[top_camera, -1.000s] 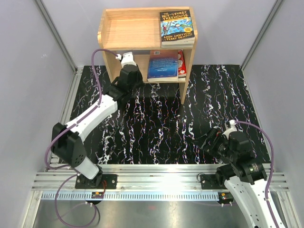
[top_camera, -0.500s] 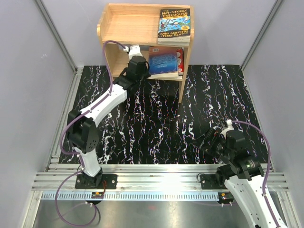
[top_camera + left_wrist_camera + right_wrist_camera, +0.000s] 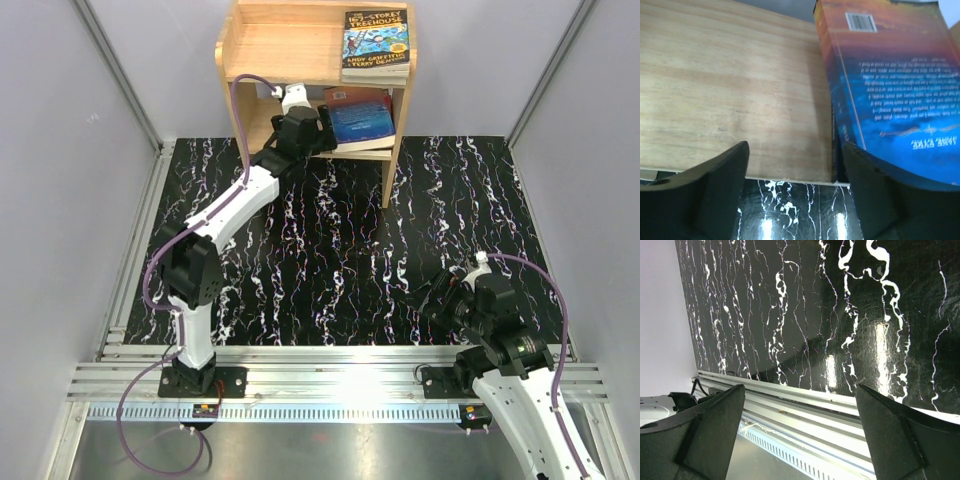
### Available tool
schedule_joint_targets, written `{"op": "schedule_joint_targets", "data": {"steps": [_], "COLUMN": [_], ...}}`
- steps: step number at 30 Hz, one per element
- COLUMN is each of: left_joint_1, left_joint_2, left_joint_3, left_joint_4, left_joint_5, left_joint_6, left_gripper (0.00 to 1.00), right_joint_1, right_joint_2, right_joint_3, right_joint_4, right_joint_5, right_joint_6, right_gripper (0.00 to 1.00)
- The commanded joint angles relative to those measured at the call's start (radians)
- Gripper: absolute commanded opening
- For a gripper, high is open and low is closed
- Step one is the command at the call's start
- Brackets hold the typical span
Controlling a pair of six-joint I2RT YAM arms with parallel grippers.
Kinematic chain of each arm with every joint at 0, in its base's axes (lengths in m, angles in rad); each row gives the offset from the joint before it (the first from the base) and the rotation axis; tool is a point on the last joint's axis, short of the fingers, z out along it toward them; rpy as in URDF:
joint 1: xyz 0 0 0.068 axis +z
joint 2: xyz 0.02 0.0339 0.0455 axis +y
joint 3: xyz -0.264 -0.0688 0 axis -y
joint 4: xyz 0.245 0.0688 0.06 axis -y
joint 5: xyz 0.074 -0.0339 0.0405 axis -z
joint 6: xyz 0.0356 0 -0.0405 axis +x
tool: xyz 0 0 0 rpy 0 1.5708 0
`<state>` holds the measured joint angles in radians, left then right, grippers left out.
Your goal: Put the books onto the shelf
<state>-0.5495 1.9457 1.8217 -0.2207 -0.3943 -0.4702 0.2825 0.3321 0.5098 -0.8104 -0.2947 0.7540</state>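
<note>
The shelf (image 3: 290, 50) stands at the back of the mat. A blue "Storey Treehouse" book (image 3: 376, 44) lies on its top tier at the right. A thicker blue-orange book (image 3: 360, 115) lies on the lower tier, on top of another book. My left gripper (image 3: 310, 125) is at the front edge of that lower tier, open. In the left wrist view the bare lower board (image 3: 730, 90) fills the left and the blue-orange book (image 3: 890, 90) the right. The left gripper (image 3: 795, 175) holds nothing; the book's near corner sits beside its right finger. My right gripper (image 3: 800, 440) is open and empty.
A black marbled mat (image 3: 330, 240) covers the table. An aluminium rail (image 3: 330, 385) runs along the near edge, also seen as the rail (image 3: 805, 400) under the right gripper. Grey walls close in both sides. The right arm (image 3: 490, 320) rests at the near right.
The left arm stretched forward to the lower tier and its jaws went from shut to open. The shelf and its books shifted a little farther back. The right arm stayed put.
</note>
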Motion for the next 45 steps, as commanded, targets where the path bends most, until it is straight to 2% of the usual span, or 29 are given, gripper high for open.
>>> {"op": "schedule_joint_targets", "data": {"steps": [1, 5, 10, 12, 14, 17, 21, 27, 28, 36, 37, 40, 45], "left_joint_1": [-0.033, -0.035, -0.036, -0.038, -0.040, -0.041, -0.041, -0.041, -0.041, -0.095, -0.095, -0.098, -0.098], "left_joint_2": [0.036, 0.047, 0.056, 0.059, 0.024, -0.083, -0.203, -0.444, -0.527, -1.002, -1.109, -1.302, -1.507], "left_joint_3": [0.099, 0.105, 0.097, 0.105, 0.067, -0.083, -0.188, -0.425, -0.461, -0.824, -0.846, -0.895, -0.894], "left_joint_4": [0.098, 0.119, 0.199, 0.196, 0.199, 0.247, 0.195, 0.126, 0.107, -0.054, -0.068, -0.153, -0.288], "left_joint_5": [0.104, 0.133, 0.248, 0.249, 0.220, 0.155, 0.066, -0.052, -0.058, -0.002, 0.014, 0.012, -0.040], "left_joint_6": [0.008, 0.022, 0.054, 0.061, 0.059, 0.062, 0.084, 0.113, 0.108, 0.131, 0.136, 0.145, 0.169], "left_gripper": [0.89, 0.99, 0.99, 0.99, 0.99, 0.99, 0.99, 0.99, 0.99, 0.99, 0.99, 0.99, 0.99], "right_joint_1": [0.006, 0.004, 0.006, 0.006, 0.004, 0.006, 0.004, 0.006, 0.004, 0.006, 0.004, 0.003, 0.004], "right_joint_2": [-0.007, -0.013, -0.019, -0.025, -0.028, -0.038, -0.047, -0.041, -0.038, 0.039, 0.042, 0.044, 0.041], "right_joint_3": [-0.008, -0.017, -0.040, -0.045, -0.047, -0.043, -0.036, 0.022, 0.038, 0.338, 0.369, 0.482, 0.608], "right_joint_4": [0.036, 0.042, 0.053, 0.054, 0.050, 0.043, 0.043, 0.089, 0.099, 0.163, 0.168, 0.166, 0.119], "right_joint_5": [-0.017, -0.024, -0.027, -0.027, -0.023, -0.023, -0.029, -0.054, -0.058, -0.040, -0.023, 0.032, 0.084], "right_joint_6": [-0.007, -0.005, 0.001, 0.004, 0.002, 0.001, 0.007, 0.027, 0.027, -0.057, -0.067, -0.076, -0.096], "right_gripper": [0.99, 0.99, 0.99, 0.99, 0.99, 0.99, 0.99, 0.99, 0.99, 1.00, 1.00, 1.00, 1.00]}}
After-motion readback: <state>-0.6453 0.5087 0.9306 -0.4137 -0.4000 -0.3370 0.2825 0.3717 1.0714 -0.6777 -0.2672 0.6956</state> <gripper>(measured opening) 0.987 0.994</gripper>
